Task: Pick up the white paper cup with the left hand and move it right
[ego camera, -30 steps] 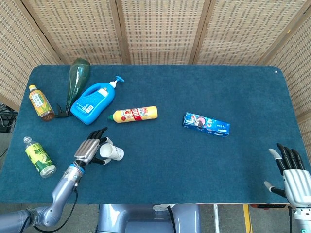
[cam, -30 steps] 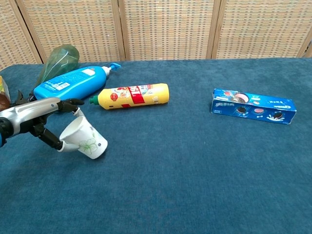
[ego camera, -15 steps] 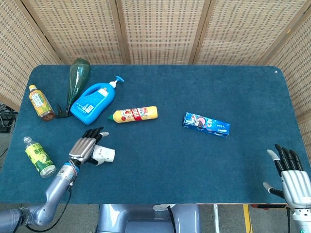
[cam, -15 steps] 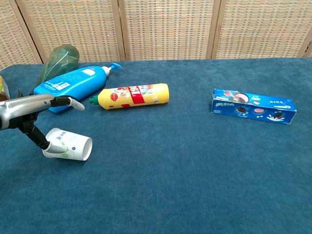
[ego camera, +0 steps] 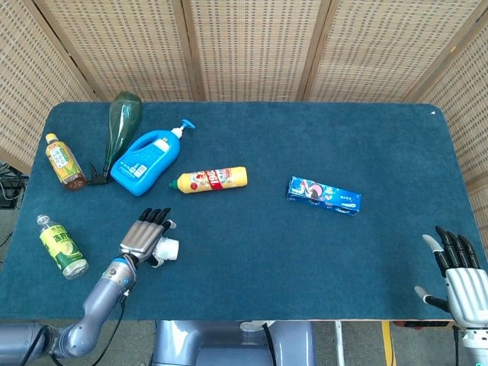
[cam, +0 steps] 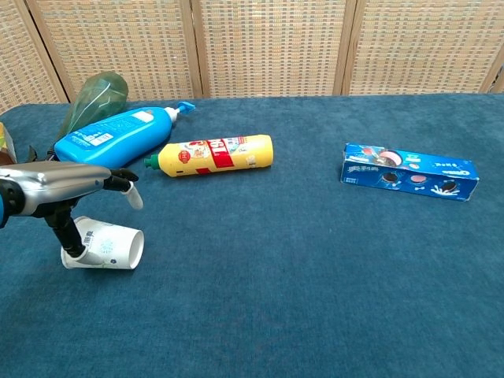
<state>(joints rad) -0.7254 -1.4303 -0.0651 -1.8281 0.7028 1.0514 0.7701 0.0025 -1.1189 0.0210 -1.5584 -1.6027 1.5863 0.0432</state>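
The white paper cup (ego camera: pixel 168 249) (cam: pixel 106 248) lies on its side on the blue cloth near the table's front left, its mouth facing left. My left hand (ego camera: pixel 143 235) (cam: pixel 55 183) hovers just over it with fingers stretched out above the cup and not wrapped round it. The dark thumb reaches down to the cup's mouth end; no grip shows. My right hand (ego camera: pixel 460 278) stays at the front right corner above the table, fingers spread and holding nothing; the chest view does not show it.
A blue detergent bottle (ego camera: pixel 145 160) (cam: pixel 110 130) and a yellow bottle (ego camera: pixel 213 180) (cam: pixel 213 153) lie behind the cup. A blue cookie box (ego camera: pixel 324 195) (cam: pixel 409 172) lies mid-right. A green bottle (ego camera: pixel 122 126) and two tea bottles (ego camera: pixel 63 162) (ego camera: pixel 61 248) are at the left.
The cup, held tilted off the cloth a second ago, has dropped onto its side and shifted left and nearer the front. The left hand's fingers have opened above it. The right hand barely moved.
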